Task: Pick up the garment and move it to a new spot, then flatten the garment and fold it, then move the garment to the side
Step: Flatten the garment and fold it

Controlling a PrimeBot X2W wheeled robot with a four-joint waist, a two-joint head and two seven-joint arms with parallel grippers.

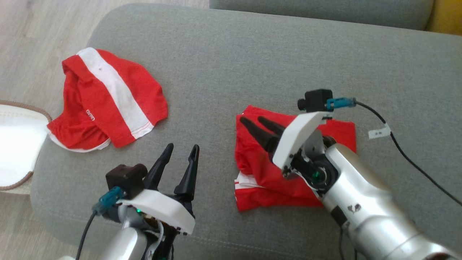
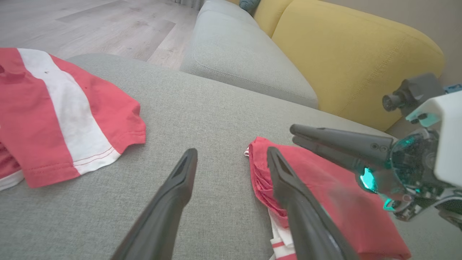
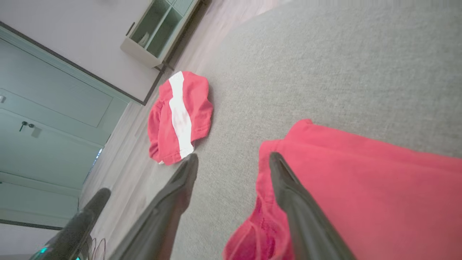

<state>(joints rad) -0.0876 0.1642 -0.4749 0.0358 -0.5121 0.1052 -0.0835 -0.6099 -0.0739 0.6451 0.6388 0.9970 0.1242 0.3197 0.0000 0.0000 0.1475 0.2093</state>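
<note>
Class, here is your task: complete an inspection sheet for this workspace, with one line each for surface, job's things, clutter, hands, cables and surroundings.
Surface: grey sofa cushion, soft fabric.
Job's things: folded red garment lies flat at right; striped red garment lies crumpled at left, apart from it.
Clutter: white container with a brown rim at the cushion's left edge.
Hands: left hand open, over grey cushion; right hand open, over the folded garment, gripping nothing.
Cables: black cable with white tag trails from the right wrist across the cushion; left wrist cable hangs down.
Surroundings: wooden floor, yellow cushion, cabinet.
</note>
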